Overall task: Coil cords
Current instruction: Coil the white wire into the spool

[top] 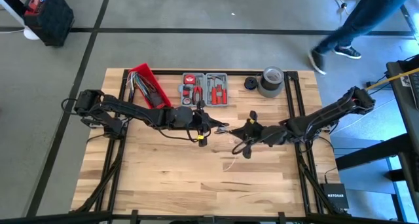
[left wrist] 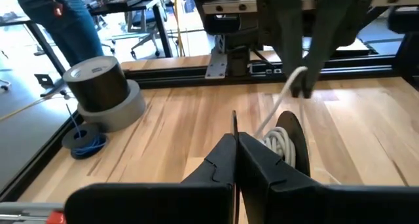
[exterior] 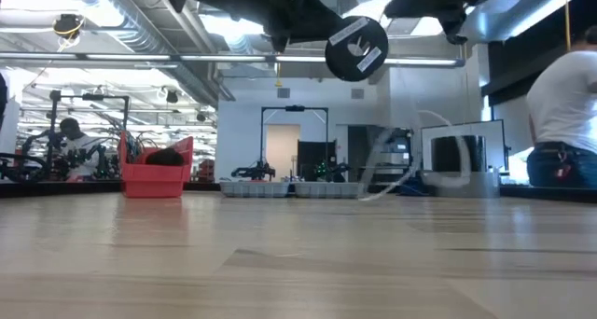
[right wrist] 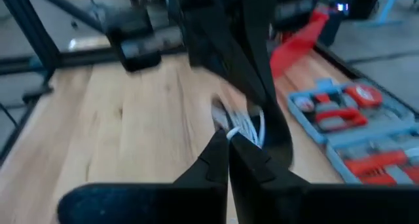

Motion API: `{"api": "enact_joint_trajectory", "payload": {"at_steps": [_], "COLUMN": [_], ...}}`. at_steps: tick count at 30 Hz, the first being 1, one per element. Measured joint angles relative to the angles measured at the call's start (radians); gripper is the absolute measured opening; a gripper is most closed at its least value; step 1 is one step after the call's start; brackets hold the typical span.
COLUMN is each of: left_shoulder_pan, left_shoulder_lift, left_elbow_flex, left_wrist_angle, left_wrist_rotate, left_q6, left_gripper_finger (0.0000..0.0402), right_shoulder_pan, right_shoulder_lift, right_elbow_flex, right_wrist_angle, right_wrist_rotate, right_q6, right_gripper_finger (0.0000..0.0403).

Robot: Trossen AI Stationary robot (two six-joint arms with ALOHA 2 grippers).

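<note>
Red bin (top: 148, 84) holding tools, grey case (top: 204, 88) holding red-handled tools

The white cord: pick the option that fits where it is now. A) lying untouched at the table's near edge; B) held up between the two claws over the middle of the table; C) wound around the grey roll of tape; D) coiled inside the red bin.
B: the white cord runs between the left claw and the right claw, which meet above the table's middle, both shut.
</note>
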State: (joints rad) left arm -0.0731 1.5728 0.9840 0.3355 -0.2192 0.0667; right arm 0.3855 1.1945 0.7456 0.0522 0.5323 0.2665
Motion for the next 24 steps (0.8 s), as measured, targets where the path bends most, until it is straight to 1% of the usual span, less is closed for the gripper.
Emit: {"api": "enact_joint_trajectory", "payload": {"at_steps": [7, 10, 18, 24], "left_shoulder_pan": [0.001, 0.003, 0.005, 0.005], "left_shoulder_lift": [0.000, 0.000, 0.000, 0.002], "left_elbow_flex": [0.001, 0.001, 0.000, 0.000], "left_wrist_angle": [0.002, -0.002, -0.009, -0.008], "left_wrist_rotate": [0.004, 0.002, -0.015, -0.024], "left_q6": [-0.006, -0.009, -0.015, -0.040], "left_gripper_finger": [0.0000, 0.0000, 0.0000, 0.0000], "right_shoulder_pan": [-0.016, -0.051, -0.112, -0.112], "right_shoulder_lift": [0.105, 0.157, 0.279, 0.298], "right_elbow_flex": [0.000, 0.017, 0.089, 0.102], "right_wrist_angle": [0.262, 0.299, 0.289, 0.201], "right_wrist_rotate": [-0.023, -0.038, -0.059, -0.054], "right_q6": [-0.093, -0.112, -0.164, -0.170], "right_gripper_finger": [0.0009, 0.0007, 0.0011, 0.0012]}}
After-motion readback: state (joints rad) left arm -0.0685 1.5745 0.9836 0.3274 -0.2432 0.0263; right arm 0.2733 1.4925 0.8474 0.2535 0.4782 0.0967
